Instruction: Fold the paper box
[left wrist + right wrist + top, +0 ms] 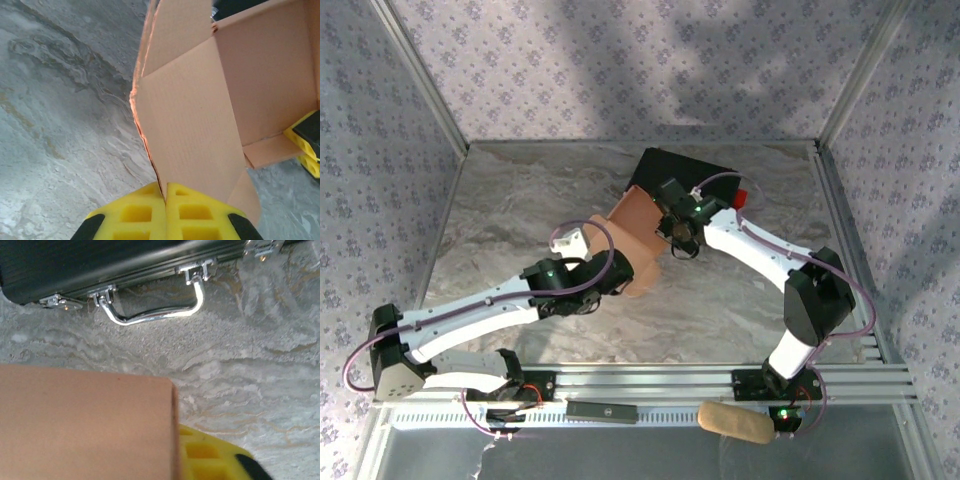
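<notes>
Top view: the paper box [632, 245] sits near the middle of the table [520, 210], half formed, with its walls raised and its flaps not yet tucked in. A black case [690, 172] lies just behind it, on the far side.

The left claw [166, 192] is closed. Its two yellow pads meet on the near edge of one cardboard panel, which rises straight ahead of the claw and away from it. The open inside of the box lies to the right of this panel, with a short flap along its lower edge.

The right claw [678, 232] stands at the far right side of the box, between the box and the case. Its yellow fingers [302, 134] lie against the lower corner of the inner wall. Whether they pinch the cardboard or only rest beside it cannot be told.

In the top view, the long axis of the box runs roughly away from the arm bases, leaning slightly left. The left claw holds the near end and the right claw attends the far end, so neither arm needs to reach further.

The likely next fold closes the free far wall inward while the left claw anchors the box. The thin cardboard may buckle if the two claws pull against each other.
</notes>
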### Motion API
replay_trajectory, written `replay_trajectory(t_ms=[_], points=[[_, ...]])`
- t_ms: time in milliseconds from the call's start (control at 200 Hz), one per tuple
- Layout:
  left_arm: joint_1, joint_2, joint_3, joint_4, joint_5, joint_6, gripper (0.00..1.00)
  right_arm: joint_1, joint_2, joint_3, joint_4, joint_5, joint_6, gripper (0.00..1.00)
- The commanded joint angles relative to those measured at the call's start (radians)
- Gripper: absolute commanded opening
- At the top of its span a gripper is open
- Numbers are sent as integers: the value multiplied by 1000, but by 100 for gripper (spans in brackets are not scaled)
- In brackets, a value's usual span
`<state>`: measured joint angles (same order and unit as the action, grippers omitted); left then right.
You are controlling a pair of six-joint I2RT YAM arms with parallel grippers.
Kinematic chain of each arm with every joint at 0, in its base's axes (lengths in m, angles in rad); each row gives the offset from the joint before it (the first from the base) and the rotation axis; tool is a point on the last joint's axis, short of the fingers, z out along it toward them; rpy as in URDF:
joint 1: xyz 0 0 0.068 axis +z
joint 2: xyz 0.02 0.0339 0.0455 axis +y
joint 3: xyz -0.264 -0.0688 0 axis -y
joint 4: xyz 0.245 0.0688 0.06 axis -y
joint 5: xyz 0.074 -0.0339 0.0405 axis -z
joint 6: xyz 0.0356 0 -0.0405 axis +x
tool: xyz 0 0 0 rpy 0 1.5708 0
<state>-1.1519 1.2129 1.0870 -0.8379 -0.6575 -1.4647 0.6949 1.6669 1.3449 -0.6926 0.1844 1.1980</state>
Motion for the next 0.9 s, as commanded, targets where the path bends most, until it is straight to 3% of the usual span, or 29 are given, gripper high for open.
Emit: replay_trajectory(t_ms=[0, 85, 205, 350, 470, 495, 560, 710, 894], points=[[10, -1, 67, -117, -51, 90, 0, 32, -57, -14, -9, 9, 10, 36], [28, 3, 116, -179, -46, 210, 0, 54, -120, -29, 3, 33, -29, 50], [110, 11, 170, -198, 103, 488, 0, 74, -217, -23, 5, 34, -135, 60], [190, 59, 293, -287, 272, 833, 0, 57, -329, -67, 66, 8, -286, 61], [229, 135, 428, -402, 311, 1039, 0, -32, -394, -143, 171, -108, -404, 62], [233, 148, 453, -419, 311, 1078, 0, -46, -401, -171, 189, -138, -434, 68], [239, 193, 518, -454, 344, 1186, 0, -80, -418, -204, 240, -205, -525, 69], [245, 338, 665, -576, 312, 1394, 0, -94, -475, -282, 351, -356, -747, 65], [246, 473, 741, -601, 287, 1616, 0, -141, -550, -417, 477, -457, -785, 63]])
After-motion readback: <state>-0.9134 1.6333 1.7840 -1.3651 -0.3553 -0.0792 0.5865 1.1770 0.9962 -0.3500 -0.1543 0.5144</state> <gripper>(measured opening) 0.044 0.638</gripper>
